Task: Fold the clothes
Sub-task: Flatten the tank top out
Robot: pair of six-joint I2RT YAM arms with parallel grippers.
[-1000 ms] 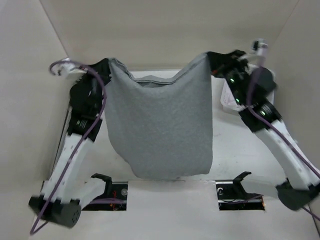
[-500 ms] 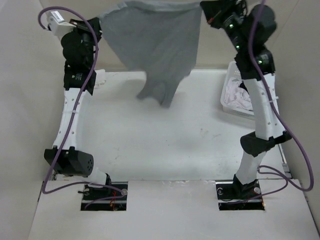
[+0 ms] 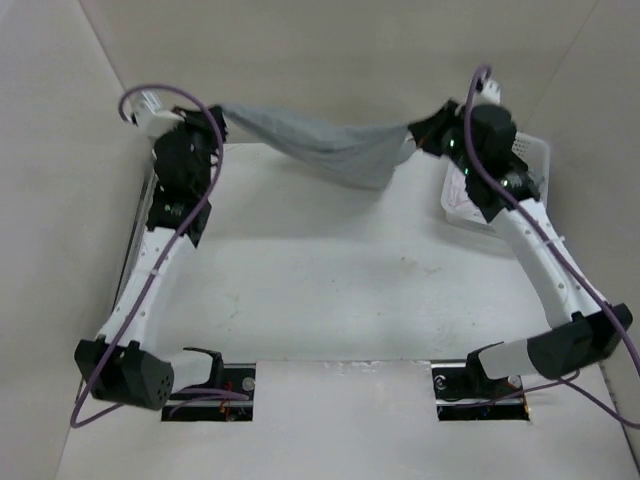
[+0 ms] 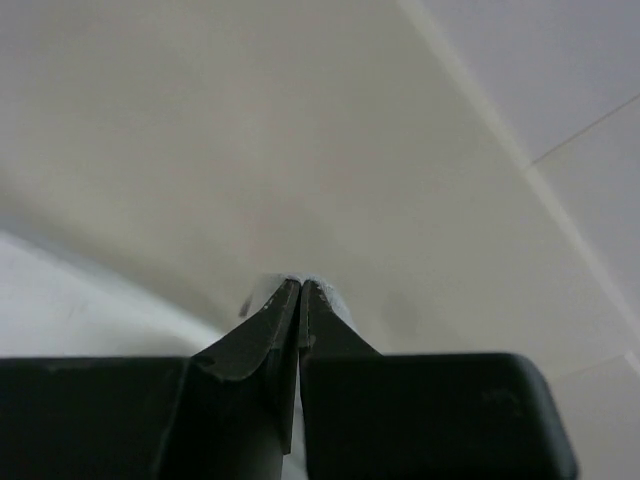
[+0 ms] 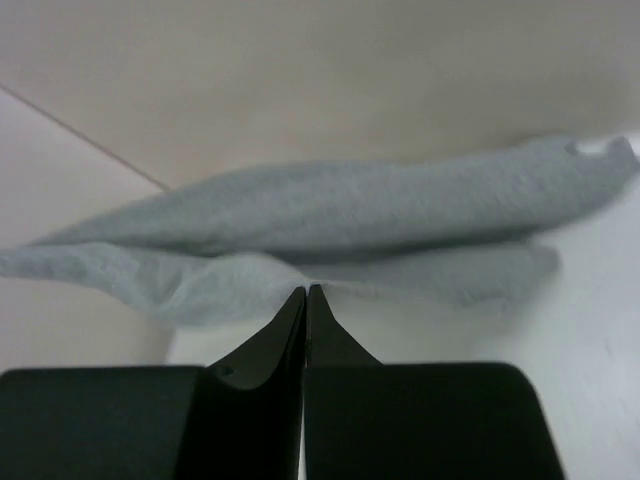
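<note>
left wall: plain beige panel (image 3: 55,220), running close along my left arm
purple cable: loops up off my left wrist (image 3: 165,87) and arcs over the top of the arm
left gripper: (image 3: 222,112) up at the far left corner of the table, jaws pinched tight on one end of the grey top. On my wrist cam (image 4: 300,285) only a tiny sliver of pale cloth pokes out past the tips
grey top: (image 3: 320,147) strung between my two grippers along the far edge of the table, lifted at both ends and sagging lower toward the right. One fold hangs down near the tabletop, can't tell if it touches. From the right wrist cam (image 5: 380,205) it's a long bunched band stretching away to both sides
table: white top (image 3: 320,290) with a few small dark specks
right gripper: (image 3: 418,135) at the far right, jaws closed on the other end of the grey top. Up close (image 5: 305,290) the fingertips meet with the fabric caught right at the tips
green lights: a couple of them glowing on my right arm (image 3: 456,142)
basket: white plastic lattice (image 3: 535,152) at the far right of the table, and my right arm blocks most of it from above
in the basket: crumpled pale cloth (image 3: 458,200), whitish with a pink tinge. How many pieces, no idea
</note>
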